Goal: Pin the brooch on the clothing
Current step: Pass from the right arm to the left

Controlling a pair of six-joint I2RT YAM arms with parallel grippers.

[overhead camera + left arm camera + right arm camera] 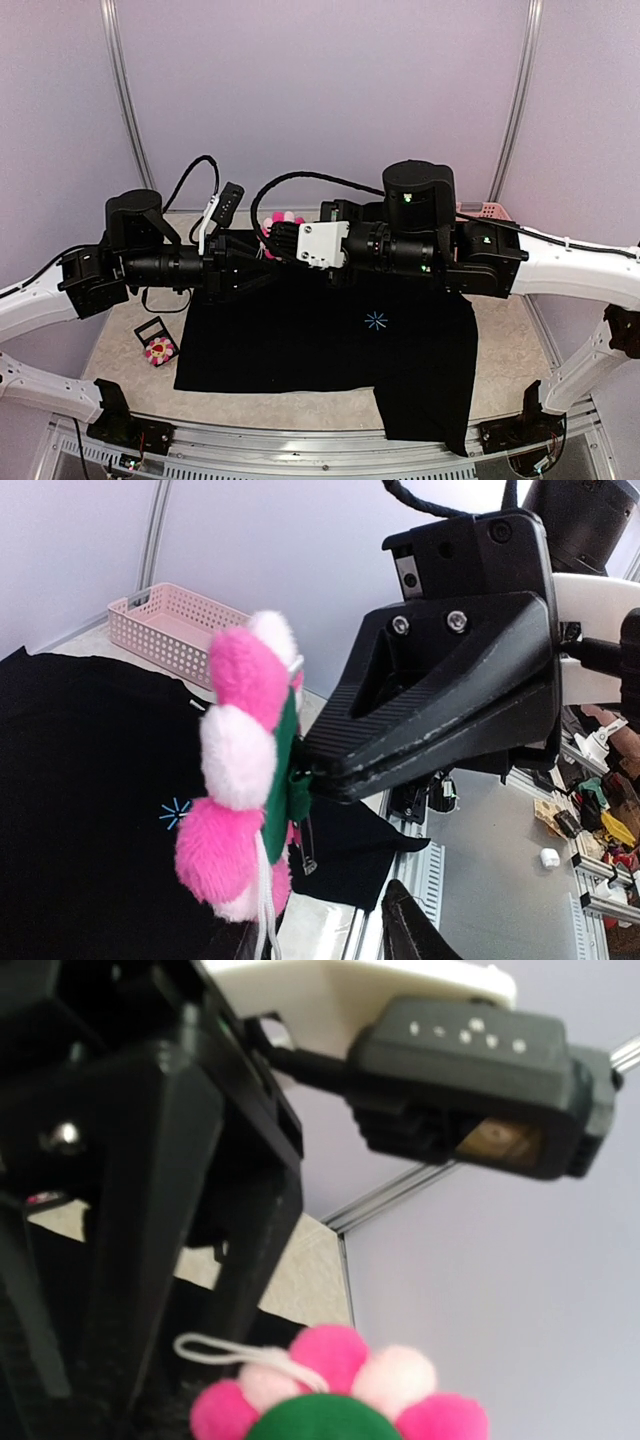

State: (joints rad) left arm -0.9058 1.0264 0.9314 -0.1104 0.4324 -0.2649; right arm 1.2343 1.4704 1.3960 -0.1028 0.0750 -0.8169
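Two black arms are seen meeting over a large black short-sleeved T-shirt [300, 340], which is spread flat on the pale speckled table [115, 375].

A small plush flower brooch [240, 770] with pink and white petals and a dark green back is held in the air between the grippers. It is clear of the cloth and over the far side of the shirt, left of the small light-blue starburst mark [376, 320]. The right gripper [305, 777] is closed on the brooch: in the left wrist view its black fingertips are seen pinched together on the green back, the petals turned away from them. A thin metal pin [308, 845] is seen hanging below that back, and a white string [265, 910] trails from the lower petals.

The left gripper [252, 254] is placed just beside the brooch. Both of its fingertips are shown in its own view, low in the picture and apart from the flower. The jaws stand partly open.

A second flower brooch [158, 349] with a red and yellow centre is laid against a small black card [149, 328] on the table, left of the shirt and well apart from the grippers. A pink slotted plastic basket [170, 630] is set at the table's far right.
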